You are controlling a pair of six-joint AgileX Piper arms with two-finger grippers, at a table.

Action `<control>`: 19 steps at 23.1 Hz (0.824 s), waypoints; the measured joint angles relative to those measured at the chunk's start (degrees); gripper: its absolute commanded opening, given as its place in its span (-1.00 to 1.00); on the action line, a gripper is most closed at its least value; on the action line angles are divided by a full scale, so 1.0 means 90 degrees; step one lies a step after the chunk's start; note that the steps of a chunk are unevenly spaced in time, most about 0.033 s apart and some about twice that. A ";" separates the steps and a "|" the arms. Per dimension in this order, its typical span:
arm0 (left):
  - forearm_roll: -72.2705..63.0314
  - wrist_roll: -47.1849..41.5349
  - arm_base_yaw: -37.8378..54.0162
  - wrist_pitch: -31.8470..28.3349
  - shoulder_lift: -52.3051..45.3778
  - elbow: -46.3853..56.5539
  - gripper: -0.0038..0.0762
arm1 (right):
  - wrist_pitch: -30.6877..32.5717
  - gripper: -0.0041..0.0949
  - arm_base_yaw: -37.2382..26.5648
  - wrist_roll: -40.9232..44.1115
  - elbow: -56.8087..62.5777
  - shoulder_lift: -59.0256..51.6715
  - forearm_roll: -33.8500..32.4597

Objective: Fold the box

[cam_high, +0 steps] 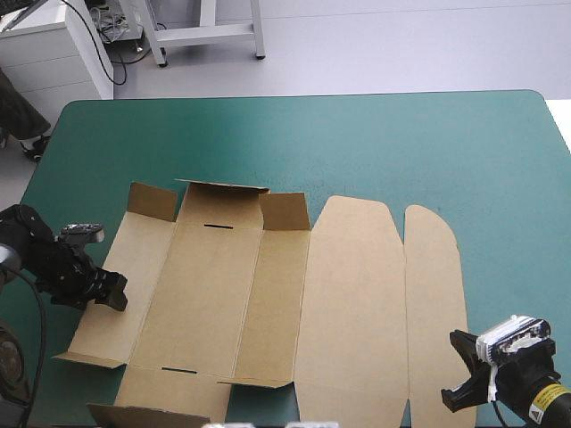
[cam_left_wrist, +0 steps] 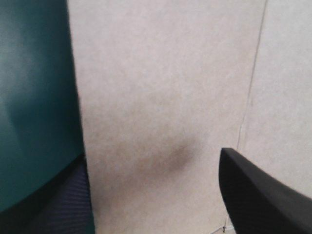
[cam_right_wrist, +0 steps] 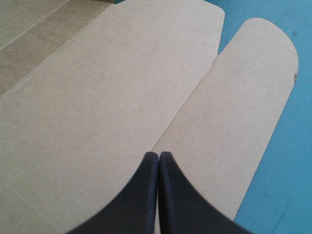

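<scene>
The brown box [cam_high: 348,303] lies opened out on the teal-green cover. Its far flaps [cam_high: 223,192] stand up a little, while the lid and the rounded tuck flap [cam_high: 433,303] lie flat at the right. My left gripper [cam_high: 111,290] is open at the box's left edge. In the left wrist view this gripper [cam_left_wrist: 161,195] has the box's left panel [cam_left_wrist: 161,87] between its fingers, with the panel's edge beside one finger. My right gripper [cam_high: 457,370] is raised at the near right. In the right wrist view it [cam_right_wrist: 158,157] is shut, over the crease between lid [cam_right_wrist: 97,112] and tuck flap [cam_right_wrist: 243,107].
Teal-green cover [cam_high: 357,143] runs from the box to the table's far edge and along the right side [cam_high: 517,223]. The box's near end reaches almost to the table's near edge, where small flaps [cam_high: 259,382] are slightly raised.
</scene>
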 measured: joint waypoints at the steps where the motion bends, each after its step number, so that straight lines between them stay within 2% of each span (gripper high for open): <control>1: -0.0034 0.0021 0.0000 -0.0029 0.0007 0.0026 0.21 | 0.0000 -0.96 0.0000 0.0000 0.0000 0.0000 0.0000; 4: -0.0255 0.0064 0.0000 -0.0067 0.0007 0.0133 0.11 | 0.0000 -0.96 0.0000 -0.0012 0.0000 0.0000 0.0000; 9: -0.0789 0.0158 0.0000 -0.0091 0.0007 0.0422 0.10 | 0.0000 -0.96 0.0000 -0.0019 0.0000 0.0000 0.0000; 14: -0.2604 0.0840 0.0007 -0.0119 0.0007 0.0484 0.11 | 0.0000 -0.96 0.0000 -0.0019 0.0000 0.0000 0.0000; 19: -0.2444 0.1071 0.0007 -0.0119 0.0007 0.0484 0.11 | 0.0000 -0.96 0.0000 -0.0019 0.0000 0.0000 0.0000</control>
